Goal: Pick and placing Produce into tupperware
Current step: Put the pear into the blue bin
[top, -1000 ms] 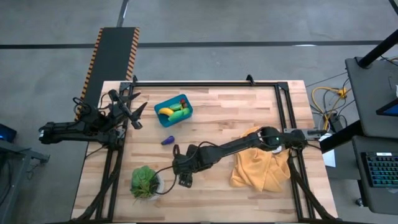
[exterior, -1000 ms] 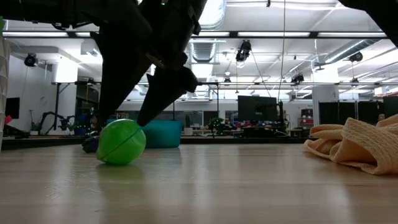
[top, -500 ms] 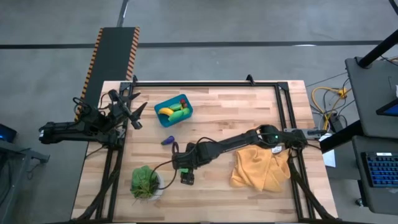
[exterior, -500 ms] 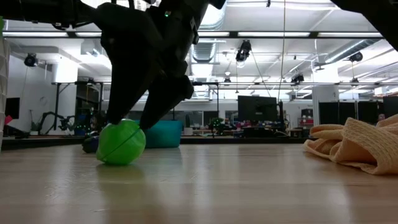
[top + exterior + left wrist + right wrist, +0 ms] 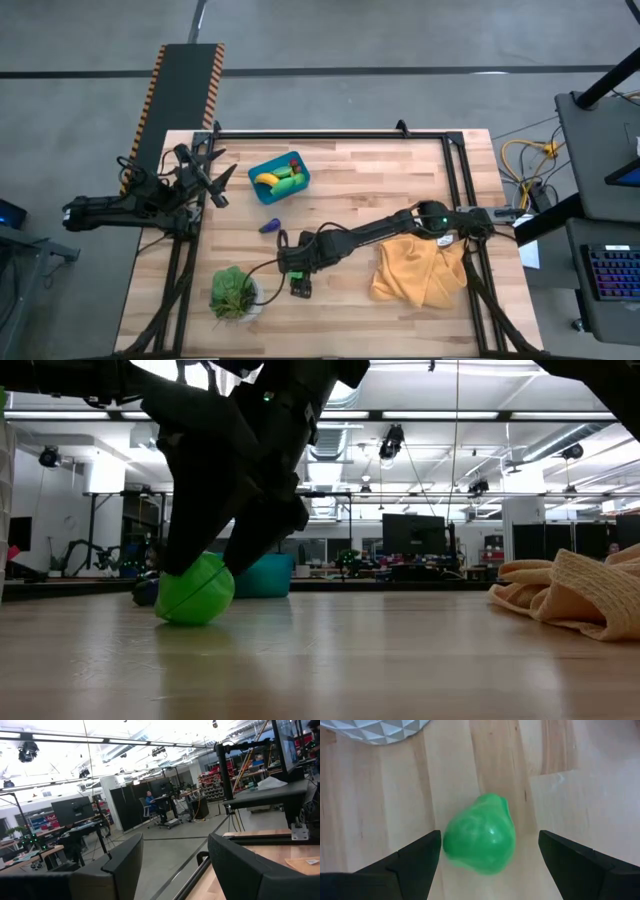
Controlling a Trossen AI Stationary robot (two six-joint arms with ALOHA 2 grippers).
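A green produce piece (image 5: 480,835) lies on the wooden table near its front edge, also seen in the low view (image 5: 195,590). My right gripper (image 5: 490,837) points steeply down over it, open. One finger stands on each side of the piece, with the left-hand finger very close to it. The teal tupperware (image 5: 280,177) sits at the far left and holds a yellow banana, green pieces and a red piece. A purple eggplant (image 5: 269,226) lies on the table between the tub and my right gripper (image 5: 298,283). My left gripper (image 5: 222,185) waits open at the table's left edge.
A leafy plant in a white pot (image 5: 233,293) stands just left of the green piece; the pot's rim (image 5: 375,730) shows in the right wrist view. A mustard-yellow cloth (image 5: 420,270) lies bunched at the right. Bare wood lies between the cloth and my right gripper.
My right gripper has sunk a little over the green piece, so its fingers now reach lower on both sides of it. The piece has stayed where it was.
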